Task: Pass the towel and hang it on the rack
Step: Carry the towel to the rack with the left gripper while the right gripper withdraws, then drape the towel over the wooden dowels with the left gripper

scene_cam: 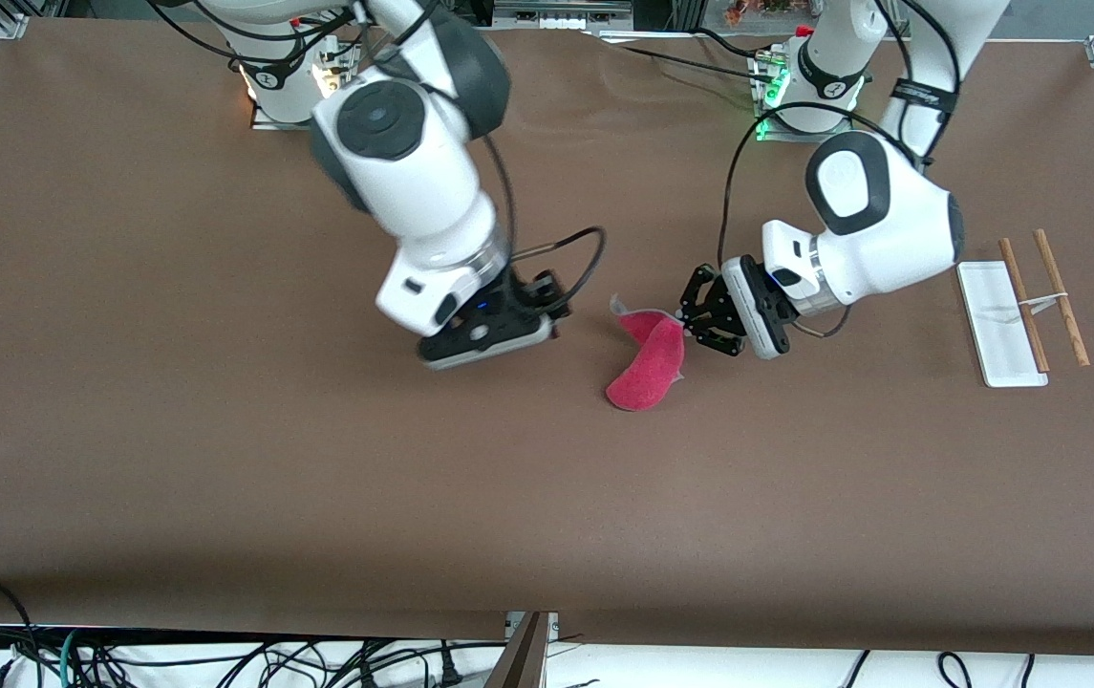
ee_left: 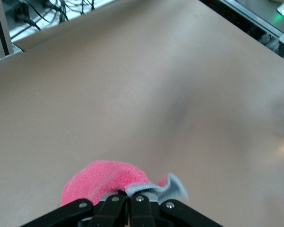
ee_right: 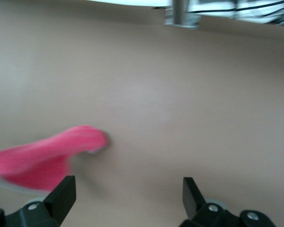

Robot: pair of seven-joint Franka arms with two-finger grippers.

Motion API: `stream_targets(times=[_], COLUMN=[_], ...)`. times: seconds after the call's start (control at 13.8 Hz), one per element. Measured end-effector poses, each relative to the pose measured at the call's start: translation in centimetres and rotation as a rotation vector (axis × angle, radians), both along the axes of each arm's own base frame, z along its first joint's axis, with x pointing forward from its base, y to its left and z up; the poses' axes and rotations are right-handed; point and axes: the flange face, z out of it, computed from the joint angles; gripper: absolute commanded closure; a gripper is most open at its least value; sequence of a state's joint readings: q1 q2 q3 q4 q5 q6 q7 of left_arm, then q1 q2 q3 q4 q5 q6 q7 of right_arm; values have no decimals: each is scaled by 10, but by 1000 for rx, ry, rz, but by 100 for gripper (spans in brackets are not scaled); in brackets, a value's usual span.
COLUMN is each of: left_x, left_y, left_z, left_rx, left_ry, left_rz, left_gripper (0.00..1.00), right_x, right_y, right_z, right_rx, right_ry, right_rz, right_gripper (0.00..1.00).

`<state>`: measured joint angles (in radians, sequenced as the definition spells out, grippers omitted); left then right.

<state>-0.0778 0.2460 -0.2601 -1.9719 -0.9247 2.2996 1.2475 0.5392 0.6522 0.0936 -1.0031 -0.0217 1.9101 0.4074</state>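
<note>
The pink-red towel point(scene_cam: 647, 363) with its grey corner patch point(ee_left: 173, 188) is at mid-table. My left gripper point(scene_cam: 685, 320) is shut on the towel's edge beside the grey patch, and the rest of the cloth droops from it toward the table. In the left wrist view the towel point(ee_left: 104, 179) bulges just past the closed fingers point(ee_left: 114, 208). My right gripper point(scene_cam: 551, 298) is open and empty, high over the table beside the towel toward the right arm's end. The towel shows blurred in the right wrist view point(ee_right: 42, 163), to one side of the gripper point(ee_right: 127, 189).
The rack stands near the left arm's end of the table, with a flat white base point(scene_cam: 991, 330) and two thin brown rods point(scene_cam: 1061, 296) over it. Brown table surface point(scene_cam: 317, 478) stretches around. Cables lie past the table's near edge.
</note>
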Motion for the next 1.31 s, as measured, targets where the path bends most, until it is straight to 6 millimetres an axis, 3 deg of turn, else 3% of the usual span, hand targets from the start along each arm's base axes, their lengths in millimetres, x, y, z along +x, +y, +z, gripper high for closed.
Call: stream_targets(times=[0.29,0.51,0.73,0.94,1.09,1.31], left_x=[17,24,28,24,18,0], left_y=[19,67,142,232,293,383], left_z=[46,70,100,127,131,118], left_rx=[130,223,319,415,493,609], left_ry=[83,175,262,330,367,447], left_rz=[-80,-121,-127,-74,-9,89], left_gripper=[100,100,100,100,100,100], right_x=[33,41,53,71,71,55], right_y=[-71,-108,-159,-250,-313,-371], right_z=[27,41,49,63,67,77], right_rx=[-84,-175,-262,-276,-258,-256], right_ry=[-65,-82,-61,-31,6,42], right_rz=[-81,-10,26,-18,-53,-41], right_gripper=[0,0,0,0,0,0])
